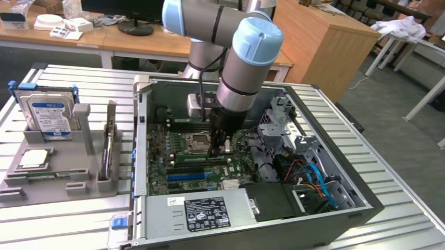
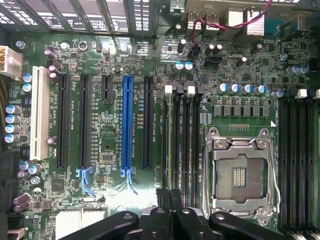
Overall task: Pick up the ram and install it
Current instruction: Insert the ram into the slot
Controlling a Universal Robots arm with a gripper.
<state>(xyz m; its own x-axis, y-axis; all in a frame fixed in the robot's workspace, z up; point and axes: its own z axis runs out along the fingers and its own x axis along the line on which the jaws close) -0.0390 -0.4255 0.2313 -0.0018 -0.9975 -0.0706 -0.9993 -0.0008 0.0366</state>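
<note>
My gripper (image 1: 221,148) reaches down into the open computer case (image 1: 334,208), just above the motherboard (image 2: 105,135). Its black fingers (image 2: 161,200) are shut together over the dark memory slots (image 2: 182,140), beside the empty processor socket (image 2: 240,172). I see nothing between the fingertips. A narrow green stick that looks like the ram (image 1: 49,177) lies flat on the grey holder (image 1: 83,187) at the exterior view's left, well away from the gripper.
The holder also carries a hard drive (image 1: 47,112), a square silver chip (image 1: 35,159) and an upright board (image 1: 108,148). A blue connector slot (image 2: 127,122) runs beside the memory slots. Cables (image 1: 313,179) and a drive cage (image 1: 282,122) crowd the case's right side.
</note>
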